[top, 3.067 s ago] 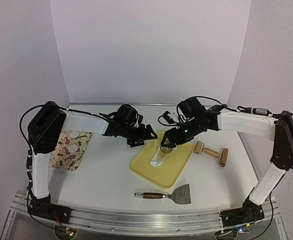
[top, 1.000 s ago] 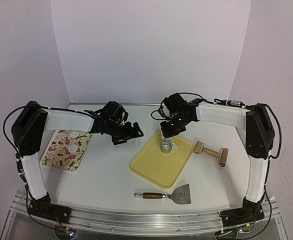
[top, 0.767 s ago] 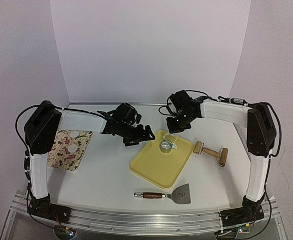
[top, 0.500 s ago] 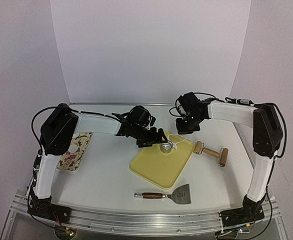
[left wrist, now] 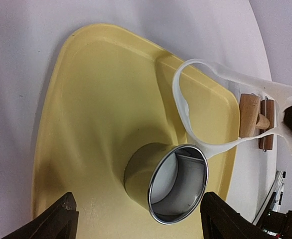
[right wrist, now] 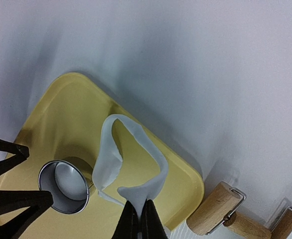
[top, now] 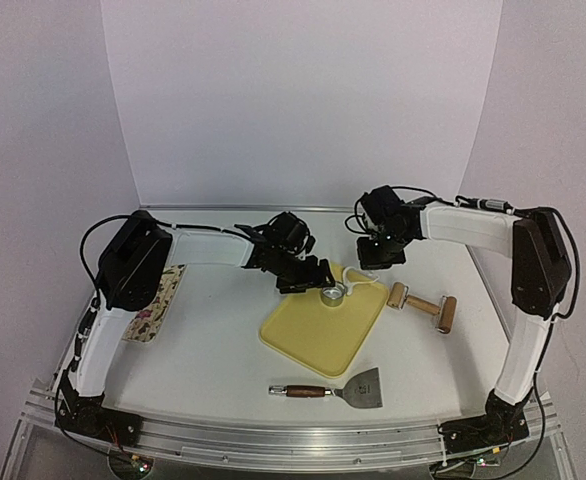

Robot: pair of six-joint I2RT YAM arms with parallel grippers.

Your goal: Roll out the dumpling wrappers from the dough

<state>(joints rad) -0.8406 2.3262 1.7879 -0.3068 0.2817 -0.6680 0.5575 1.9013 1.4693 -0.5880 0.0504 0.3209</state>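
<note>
In wrist views, unclear overhead: right pincer (right wrist: 138, 214) pinches dough strip (right wrist: 108, 159); left pincer (left wrist: 136, 209) spread.

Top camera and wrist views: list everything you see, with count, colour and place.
Table: one, white, beneath everything.
Tray: one, yellow, middle of the table.
Ring cutter: one, metal, standing on the tray's far part.
Dough strip: one, white, hanging from the right jaws over the tray's far corner.
Rolling pin: one, wooden, right of the tray.
Scraper: one, metal blade, wooden handle, nearer than the tray.
Mat: one, floral, far left, partly hidden.
Left arm: one, white and black, jaws open at the ring cutter.
Right arm: one, white and black, jaws shut on the dough strip.
</note>
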